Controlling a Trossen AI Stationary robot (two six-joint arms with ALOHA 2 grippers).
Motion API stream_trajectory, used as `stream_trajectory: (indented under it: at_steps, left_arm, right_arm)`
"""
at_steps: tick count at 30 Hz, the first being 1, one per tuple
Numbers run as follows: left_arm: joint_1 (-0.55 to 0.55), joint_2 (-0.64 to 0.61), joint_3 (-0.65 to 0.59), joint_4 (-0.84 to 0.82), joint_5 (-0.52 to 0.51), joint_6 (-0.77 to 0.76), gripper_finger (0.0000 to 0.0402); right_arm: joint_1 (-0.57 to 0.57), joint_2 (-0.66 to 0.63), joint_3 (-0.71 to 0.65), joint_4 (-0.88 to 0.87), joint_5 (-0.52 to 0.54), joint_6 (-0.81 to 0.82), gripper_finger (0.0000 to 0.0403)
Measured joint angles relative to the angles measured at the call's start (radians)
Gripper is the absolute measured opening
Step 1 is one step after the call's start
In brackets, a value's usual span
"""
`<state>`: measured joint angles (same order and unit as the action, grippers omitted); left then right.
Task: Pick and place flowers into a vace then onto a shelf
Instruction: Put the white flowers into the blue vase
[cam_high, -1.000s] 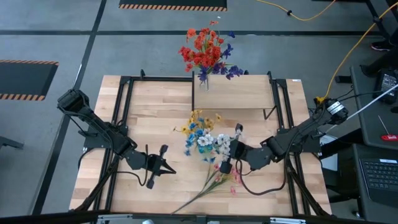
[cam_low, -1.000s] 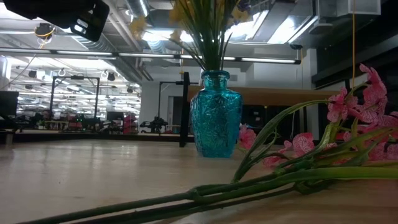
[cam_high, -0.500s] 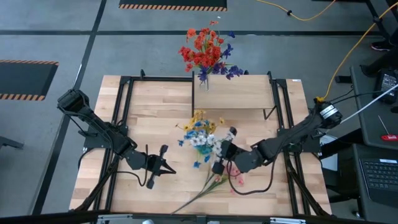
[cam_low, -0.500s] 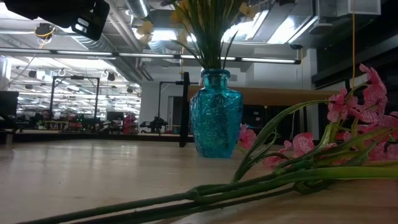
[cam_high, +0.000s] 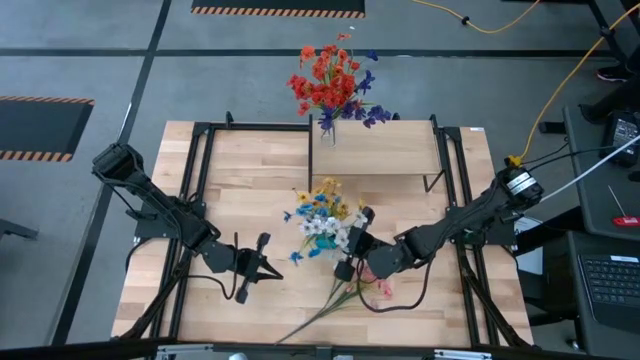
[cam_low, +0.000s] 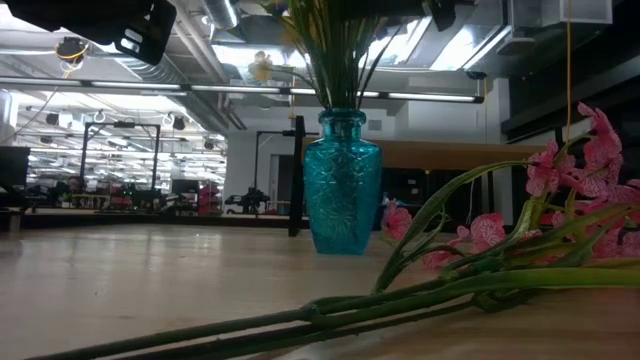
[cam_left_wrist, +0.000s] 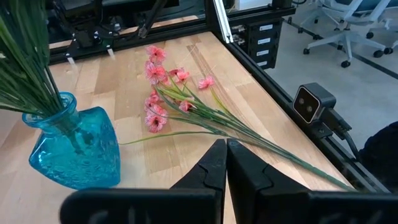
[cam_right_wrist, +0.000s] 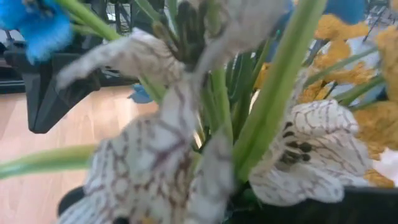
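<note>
A blue glass vase stands on the table and holds a bunch of yellow, blue and white flowers. My right gripper reaches in from the table's right and is shut on this bunch above the vase. Pink flowers lie flat on the table near the front, their long stalks pointing to the near left. Red and blue flowers stand in a clear vase on the shelf. My left gripper hovers shut over the table's left half, holding nothing. My right gripper holds the green stalks of the bunch between its two fingers, below the white blooms. It comes nearly level from the table's right, across the upright stalks. Blooms hide the exact place of contact. The stalks' lower ends stay in the vase.
The shelf stands on black legs at the table's far middle. Black frame rails run along both sides of the table. Bare wood lies between my left gripper and the vase.
My right gripper has moved toward the table's left edge and a little down, carrying the bunch's blooms the same way. The blue vase has shifted slightly and turned about on the table. The pink flowers lie unchanged.
</note>
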<state>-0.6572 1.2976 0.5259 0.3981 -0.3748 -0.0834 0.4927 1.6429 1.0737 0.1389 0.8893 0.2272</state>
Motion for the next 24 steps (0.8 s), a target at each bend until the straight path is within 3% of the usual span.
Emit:
stream_trajectory:
  at_steps: [13, 18, 24]
  left_arm:
    - [0.0, 0.0, 0.0, -0.002, 0.001, 0.0, 0.0004]
    - [0.0, 0.0, 0.0, -0.003, 0.0, 0.0, 0.0007]
    - [0.0, 0.0, 0.0, -0.003, 0.0, 0.0, 0.0003]
  right_arm:
    - [-0.01, 0.049, 0.0, 0.006, -0.02, 0.008, 0.0005]
    - [-0.025, 0.049, 0.0, 0.008, -0.127, 0.007, 0.0033]
    - [-0.031, 0.049, 0.0, 0.007, -0.134, 0.008, 0.009]
